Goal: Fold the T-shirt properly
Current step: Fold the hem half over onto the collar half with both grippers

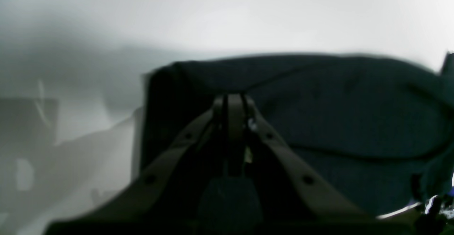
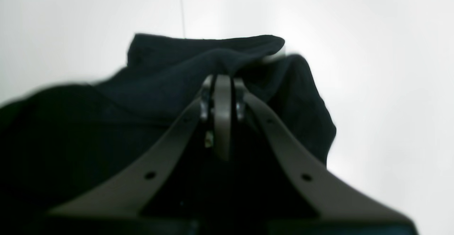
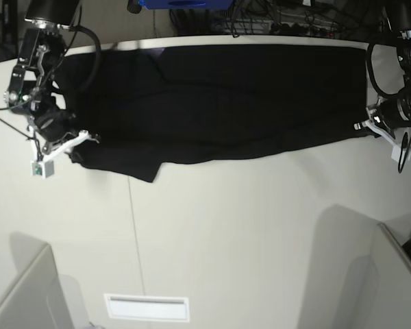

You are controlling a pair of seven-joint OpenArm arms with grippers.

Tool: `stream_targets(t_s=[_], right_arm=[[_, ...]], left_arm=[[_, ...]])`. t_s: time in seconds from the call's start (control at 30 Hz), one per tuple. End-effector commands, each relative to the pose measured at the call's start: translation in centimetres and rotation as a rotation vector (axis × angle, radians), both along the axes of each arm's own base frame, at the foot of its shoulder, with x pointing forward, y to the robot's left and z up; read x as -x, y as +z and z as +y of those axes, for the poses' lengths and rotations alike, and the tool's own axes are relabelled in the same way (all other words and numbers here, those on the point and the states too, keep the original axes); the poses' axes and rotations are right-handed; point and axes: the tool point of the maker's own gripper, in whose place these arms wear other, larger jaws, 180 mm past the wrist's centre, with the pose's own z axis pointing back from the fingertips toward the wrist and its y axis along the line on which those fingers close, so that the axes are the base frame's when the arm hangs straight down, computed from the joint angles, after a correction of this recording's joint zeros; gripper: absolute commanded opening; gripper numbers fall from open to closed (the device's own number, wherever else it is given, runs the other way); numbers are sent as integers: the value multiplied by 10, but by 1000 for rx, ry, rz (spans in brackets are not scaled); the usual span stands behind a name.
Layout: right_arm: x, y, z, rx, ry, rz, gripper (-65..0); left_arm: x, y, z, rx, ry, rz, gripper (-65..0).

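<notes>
a pale, off-white table (image 3: 226,233) fills most of the base view, smooth and matte, with one thin dark seam line (image 3: 135,233) running from the shirt's near edge toward the front of the table. right at that seam's near end sits a white rectangular label (image 3: 147,308). grey panel corners rise at the near left (image 3: 20,291) and near right (image 3: 390,274) of the table and throw soft shadows onto it. beyond the table's far edge lie a tangle of dark cables (image 3: 288,20) and something blue (image 3: 185,3), partly cut off by the frame.

the t-shirt (image 3: 219,103) lies stretched in a long band along the far edge of the table, its plain black side up, with one flap hanging nearer at its left end.

the right gripper (image 2: 222,82) is clenched on a bunched fold at the shirt's left end as the base view shows it, cloth humped just past its tips. the left gripper (image 1: 234,102) is clamped on the opposite end of the shirt, black fabric spreading out beyond its fingers; that wrist view is blurred and its background hard to read.
</notes>
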Motion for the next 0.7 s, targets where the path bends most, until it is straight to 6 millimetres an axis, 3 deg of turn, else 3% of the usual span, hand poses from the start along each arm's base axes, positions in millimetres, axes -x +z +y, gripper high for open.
stream_targets(t_s=[0.0, 0.17, 0.43, 0.67], right_arm=[[-4, 15, -1, -3, -8, -61, -650], [24, 14, -22, -5, -109, -46, -650], [54, 6, -20, 16, -104, 1, -650], [70, -1, -26, 23, -124, 38, -650]], left_arm=[[-4, 11, 5, -21, -12, -28, -650], [10, 8, 5, -33, -19, -6, -650], [30, 25, 18, -82, -1, -26, -650], [38, 26, 24, -94, 11, -15, -650]])
